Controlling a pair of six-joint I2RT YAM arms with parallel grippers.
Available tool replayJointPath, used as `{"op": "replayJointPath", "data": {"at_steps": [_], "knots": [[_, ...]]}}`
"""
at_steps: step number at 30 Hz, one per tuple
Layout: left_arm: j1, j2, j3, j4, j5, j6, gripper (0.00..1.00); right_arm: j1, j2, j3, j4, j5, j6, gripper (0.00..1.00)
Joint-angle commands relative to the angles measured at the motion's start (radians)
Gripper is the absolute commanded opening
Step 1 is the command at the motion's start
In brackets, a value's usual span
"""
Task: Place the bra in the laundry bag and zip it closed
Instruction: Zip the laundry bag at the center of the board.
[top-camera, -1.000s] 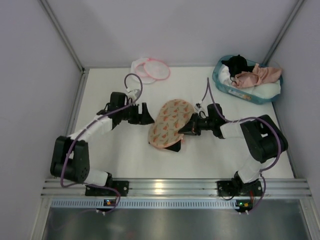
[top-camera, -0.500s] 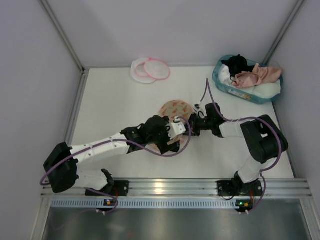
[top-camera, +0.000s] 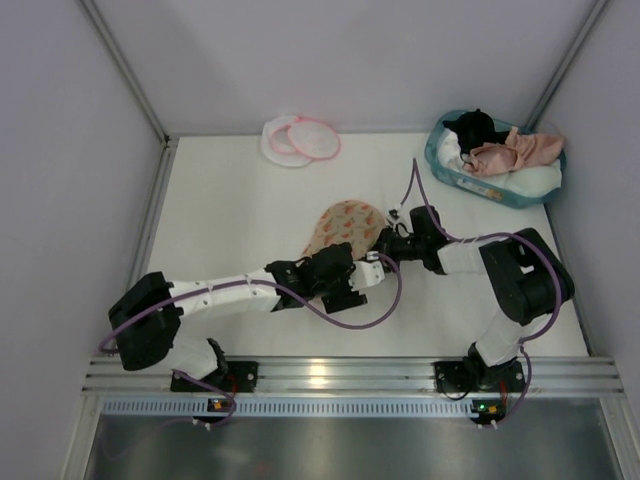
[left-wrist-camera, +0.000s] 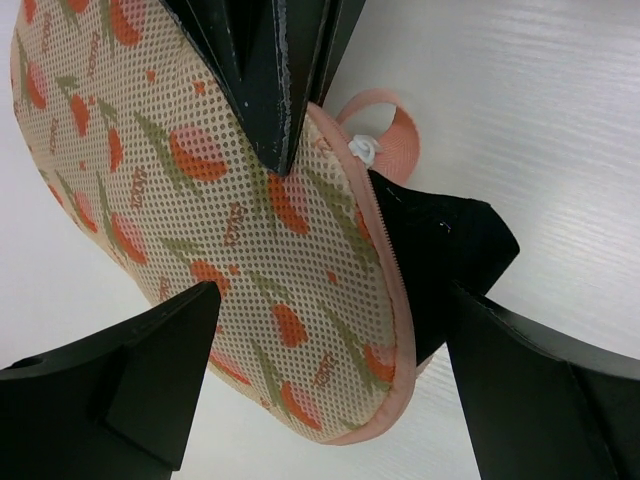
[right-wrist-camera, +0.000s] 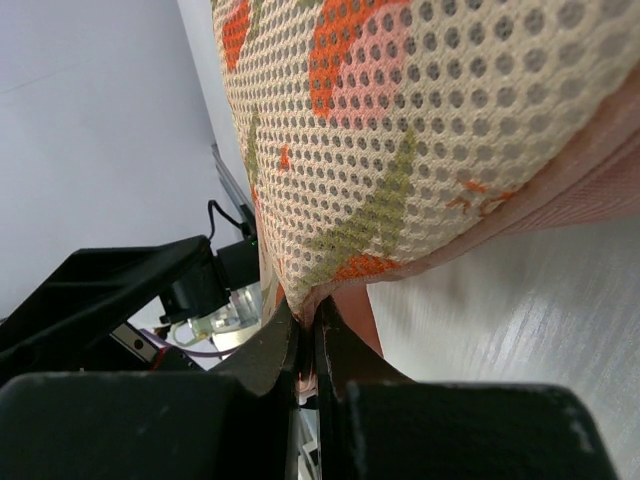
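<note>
A salmon-pink garment (top-camera: 515, 150) lies draped over the clothes in the teal basket (top-camera: 440, 168) at the back right. A white round laundry bag (top-camera: 303, 140) with its pink rim lies flat at the back, left of centre. Neither gripper is near them. My right gripper (top-camera: 385, 246) (right-wrist-camera: 308, 312) is shut on the pink-trimmed rim of an orange-printed padded mesh piece (top-camera: 340, 225) (left-wrist-camera: 200, 180) (right-wrist-camera: 400, 120), holding it tilted. My left gripper (top-camera: 352, 285) (left-wrist-camera: 332, 300) is open, its jaws on either side of that piece's near end without touching it.
A zipper line, a white pull (left-wrist-camera: 366, 150) and a pink loop (left-wrist-camera: 400, 125) show on the printed piece's edge, with something dark beside them. The basket also holds black and white garments. Enclosure walls ring the white table (top-camera: 220, 200).
My left arm swung from the left of the printed piece round to its near end and opened its jaws wider. The right gripper kept its hold, and the piece now stands more on edge.
</note>
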Motion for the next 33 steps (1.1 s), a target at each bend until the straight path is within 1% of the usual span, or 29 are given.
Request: {"op": "replayJointPath", "data": {"at_steps": [1,5,8,12,15,19,23,26,29,31,33], "knots": [[0.000,0.019,0.024,0.071,-0.087,0.010,0.97,0.018,0.000,0.025,0.012,-0.036,0.004,0.00],[0.003,-0.001,0.008,0.128,-0.121,0.016,0.97,0.018,0.000,0.028,-0.012,-0.042,-0.022,0.00],[0.005,-0.018,0.016,0.118,-0.127,0.028,0.97,0.016,-0.004,0.034,-0.054,-0.028,-0.068,0.00],[0.005,-0.065,0.001,0.096,-0.092,0.049,0.97,0.015,-0.004,0.036,-0.065,-0.023,-0.089,0.00],[0.005,-0.052,-0.015,0.101,-0.121,0.074,0.97,0.018,0.002,0.037,-0.040,-0.039,-0.072,0.00],[0.005,-0.018,-0.045,0.159,-0.178,0.103,0.97,0.018,0.003,0.039,-0.025,-0.066,-0.053,0.00],[0.005,0.017,-0.094,0.286,-0.207,0.167,0.97,0.018,0.013,0.039,-0.007,-0.095,-0.014,0.00],[0.005,0.036,-0.116,0.338,-0.230,0.209,0.98,0.018,0.029,0.040,0.007,-0.115,0.003,0.00],[0.003,0.060,-0.139,0.441,-0.277,0.284,0.98,0.022,0.049,0.045,0.003,-0.125,-0.006,0.00],[0.001,0.069,-0.166,0.565,-0.308,0.376,0.98,0.027,0.065,0.050,-0.014,-0.131,-0.014,0.00],[0.000,0.089,-0.208,0.640,-0.317,0.462,0.98,0.031,0.086,0.059,-0.026,-0.145,-0.023,0.00]]}}
